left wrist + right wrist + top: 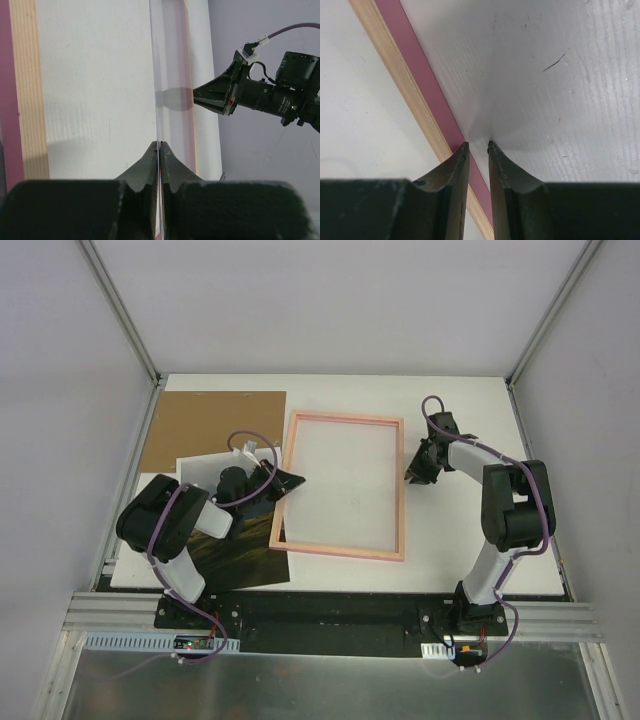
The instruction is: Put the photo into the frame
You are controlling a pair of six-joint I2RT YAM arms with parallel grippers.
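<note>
Left pincer [158,145]: fingers pressed together on a thin sheet that its own wrist camera sees edge-on as a fine line running away from the tips. That view does not show the sheet's face. In the overhead view the photo [245,555], dark landscape side up, lies at the near left of the worktop [350,390] under the left arm. Its far right corner runs up to this pincer, but the pinched sheet is a clear sheet, not the photo. The pincer sits at the left rail of the frame [338,553], about halfway along it. Most of the photo lies outside the frame, to the left of that rail. Right pincer [477,144]: fingers a narrow slit apart, with nothing seen clamped between them. Its wrist view places the tips at the outer pink face of a frame rail, where that face meets the white worktop, with the wooden top of the rail on the other side. Overhead, this pincer stands at the frame's right rail, opposite the left one. The left wrist view also shows it from the side, casting a shadow on the surface inside the frame. The frame lies flat at mid worktop. A brown cardboard board [210,420] lies at the far left, with a white sheet [200,465] just near of it, partly under the left arm.
</note>
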